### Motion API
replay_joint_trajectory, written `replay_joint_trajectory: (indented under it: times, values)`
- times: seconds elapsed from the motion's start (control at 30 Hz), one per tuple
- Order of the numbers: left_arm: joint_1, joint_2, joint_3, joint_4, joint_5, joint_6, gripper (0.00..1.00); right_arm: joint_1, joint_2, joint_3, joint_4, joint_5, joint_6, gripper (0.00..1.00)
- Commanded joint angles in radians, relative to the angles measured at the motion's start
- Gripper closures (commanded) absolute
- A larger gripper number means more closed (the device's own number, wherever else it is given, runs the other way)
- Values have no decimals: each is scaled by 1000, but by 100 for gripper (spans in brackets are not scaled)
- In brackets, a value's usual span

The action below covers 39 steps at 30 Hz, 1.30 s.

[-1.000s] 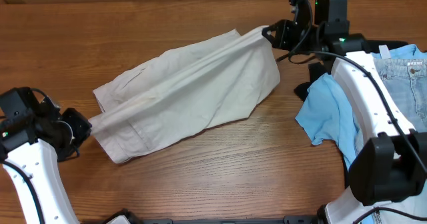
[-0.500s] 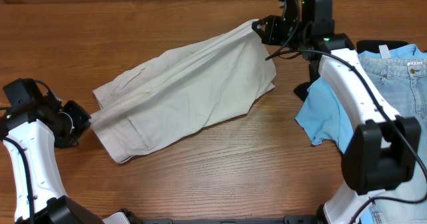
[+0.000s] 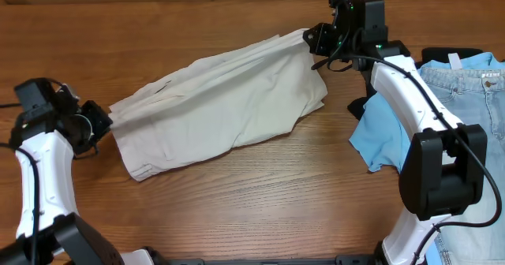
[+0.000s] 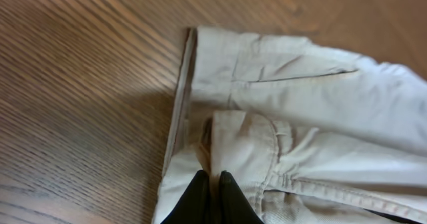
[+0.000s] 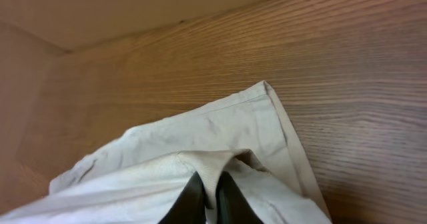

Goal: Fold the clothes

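The beige shorts [image 3: 221, 107] lie stretched across the wooden table from lower left to upper right. My left gripper [image 3: 101, 123] is shut on the shorts' left end, pinching a fold of cloth by the waistband [image 4: 212, 177]. My right gripper [image 3: 313, 36] is shut on the shorts' far right corner, pinching a raised fold near the hem [image 5: 208, 177]. The cloth [image 4: 300, 117] shows seams and a pocket edge in the left wrist view. In the right wrist view the shorts [image 5: 200, 144] spread out below the hem corner.
A sky-blue shirt [image 3: 387, 135] lies at the right, partly under my right arm. Light blue denim jeans [image 3: 473, 91] lie at the far right edge. A wall edge runs along the table's far side [image 5: 133, 11].
My left gripper moved toward the far side of the table, carrying the shorts' left end with it. The shorts shifted up and lie flatter, with the left end drawn toward the far side.
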Motion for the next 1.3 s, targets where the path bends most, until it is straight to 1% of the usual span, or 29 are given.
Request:
replay_joint_trajectory:
  times: [0.0,0.03,0.07,0.1,0.17,0.2,0.3,0.37,0.43,0.5,0.57,0.63,0.67,0.73,0.83,0.9,0.93,1.03,1.07,1.13,1.2,1.23,1.27]
  values:
    - [3,32,-1,3,-136,25,79,-51,-7,18,9,110,0,48]
    - [3,34,-1,7,-142,24,57,-51,-7,18,6,110,0,31]
    - [3,34,-1,11,-144,24,45,-51,-7,18,2,110,0,21]
    - [3,34,0,22,-145,24,37,-51,-7,18,-8,110,0,20]
    - [3,34,8,35,-146,27,11,-54,-7,18,-53,110,-1,19]
    - [3,34,15,31,-146,34,0,-58,-7,18,-85,110,-1,19]
    - [3,33,55,-31,-132,76,0,-75,-7,18,-198,110,-1,18]
    - [3,33,81,-84,-120,94,0,-88,-7,18,-285,111,-9,11]
    - [3,33,93,-137,-98,93,0,-101,-7,18,-363,119,-33,11]
    - [1,35,90,-189,-71,93,1,-114,-7,18,-438,139,-36,11]
    - [-4,41,75,-223,-72,98,1,-120,-2,16,-486,140,-69,8]
    - [-12,50,40,-232,-74,112,1,-119,11,11,-515,135,-128,4]
    - [-18,63,-4,-229,-73,115,1,-112,27,-3,-521,114,-168,3]
    - [-23,80,-60,-208,-49,116,2,-100,54,-26,-514,68,-194,2]
    - [-30,116,-137,-145,65,140,7,-82,100,-51,-486,18,-196,2]
    - [-38,137,-164,-110,126,166,12,-74,118,-51,-479,-14,-196,3]
    - [-44,145,-175,-96,142,168,15,-70,126,-51,-476,-35,-196,3]
    - [-69,166,-195,-60,142,169,16,-54,131,-51,-476,-82,-196,4]
    - [-79,170,-196,-55,141,176,20,-48,131,-51,-478,-82,-196,7]
    - [-97,176,-196,-46,133,184,38,-35,131,-51,-476,-82,-196,11]
    - [-111,178,-196,-32,98,183,58,-21,132,-56,-467,-81,-196,11]
    - [-115,178,-196,-30,72,183,70,-15,132,-61,-460,-78,-196,9]
    - [-115,178,-195,-34,31,182,80,-9,132,-65,-457,-70,-195,8]
